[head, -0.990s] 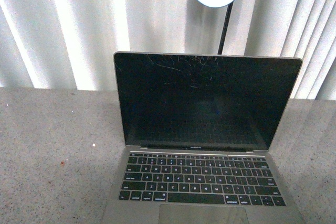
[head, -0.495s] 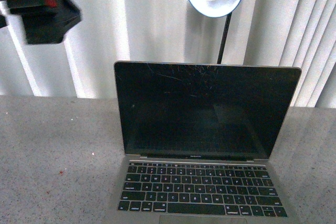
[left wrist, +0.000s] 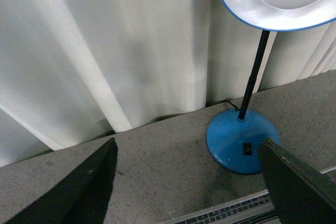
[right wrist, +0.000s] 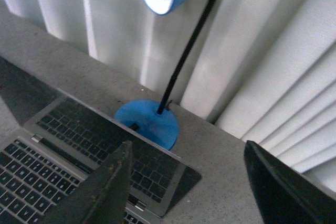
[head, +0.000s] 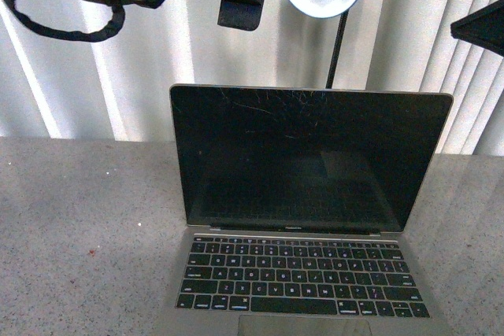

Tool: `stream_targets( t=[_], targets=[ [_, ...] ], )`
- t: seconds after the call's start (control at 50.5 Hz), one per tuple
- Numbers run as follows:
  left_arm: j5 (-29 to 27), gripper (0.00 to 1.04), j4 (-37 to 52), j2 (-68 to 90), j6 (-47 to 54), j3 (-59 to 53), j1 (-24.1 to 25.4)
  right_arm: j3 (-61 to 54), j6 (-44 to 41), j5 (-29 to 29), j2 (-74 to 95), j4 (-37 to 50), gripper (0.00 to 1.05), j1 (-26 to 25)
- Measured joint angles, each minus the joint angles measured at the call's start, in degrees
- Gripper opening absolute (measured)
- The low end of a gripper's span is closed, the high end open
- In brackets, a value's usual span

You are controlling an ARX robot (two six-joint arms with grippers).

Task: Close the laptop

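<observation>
A grey speckled table (head: 71, 218) runs back to a white pleated curtain (head: 134, 76). The laptop (head: 307, 163) sits open on the table in the middle, nearest the robot, with its dark, scratched screen upright and its keyboard facing the camera. A blue lamp (left wrist: 241, 140) stands just behind the lid, its shade above the screen. The left gripper (left wrist: 186, 145) hangs high above the laptop's top edge, jaws spread wide and empty. The right gripper (right wrist: 188, 148) is up off to the right, also spread with nothing held.
</observation>
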Motion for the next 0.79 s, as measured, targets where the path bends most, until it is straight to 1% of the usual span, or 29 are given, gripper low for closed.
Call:
stream_targets(
  t=[0.04, 0.099, 0.119, 0.158, 0.178, 0.218, 0.238, 0.317, 0.396, 0.495, 0.614, 0.792],
  targets=[
    [0.0, 0.66, -1.4, 0.9, 1.7, 1.5, -0.3, 1.2, -2.1, -1.1, 0.8, -1.5, 0.42, 0.3],
    [-0.1, 0.51, -3.5, 2.2, 5.0, 3.5, -0.5, 2.8, -4.1, -1.9, 2.0, -3.0, 0.30, 0.5],
    [-0.1, 0.48, -3.9, 2.5, 5.9, 4.0, -0.5, 3.2, -4.6, -2.0, 2.3, -3.4, 0.26, 0.5],
    [-0.2, 0.41, -4.3, 3.1, 7.2, 4.7, -0.6, 3.9, -5.5, -2.0, 2.8, -3.9, 0.19, 0.5],
    [-0.1, 0.37, -4.8, 3.4, 7.4, 5.2, -0.6, 4.5, -6.0, -1.8, 3.2, -4.2, 0.14, 0.5],
    [0.5, 0.27, -6.2, 4.2, 8.0, 6.3, -0.6, 5.3, -6.6, -1.2, 3.9, -4.7, 0.05, 0.4],
    [0.3, 0.21, -6.5, 4.6, 8.6, 6.8, -0.6, 5.5, -7.3, -1.0, 4.2, -4.7, 0.03, 0.3],
    [-0.2, 0.03, -8.4, 5.9, 10.2, 8.0, -0.8, 5.7, -8.4, -2.5, 5.2, -5.7, 0.03, -0.1],
    [-1.0, 0.04, -10.6, 6.9, 10.8, 9.0, -0.9, 5.7, -9.4, -4.0, 5.9, -6.5, 0.03, -0.3],
    [0.1, 0.04, -12.0, 7.7, 12.0, 9.7, -1.2, 6.2, -11.1, -4.2, 7.1, -7.4, 0.03, -0.5],
    [1.0, 0.04, -13.6, 8.6, 14.5, 11.1, -1.8, 9.6, -13.7, -4.8, 9.7, -10.2, 0.03, -0.8],
    [0.5, 0.04, -17.1, 10.1, 15.4, 14.0, -2.2, 13.8, -15.6, -5.0, 12.9, -12.6, 0.03, -0.7]
  ],
)
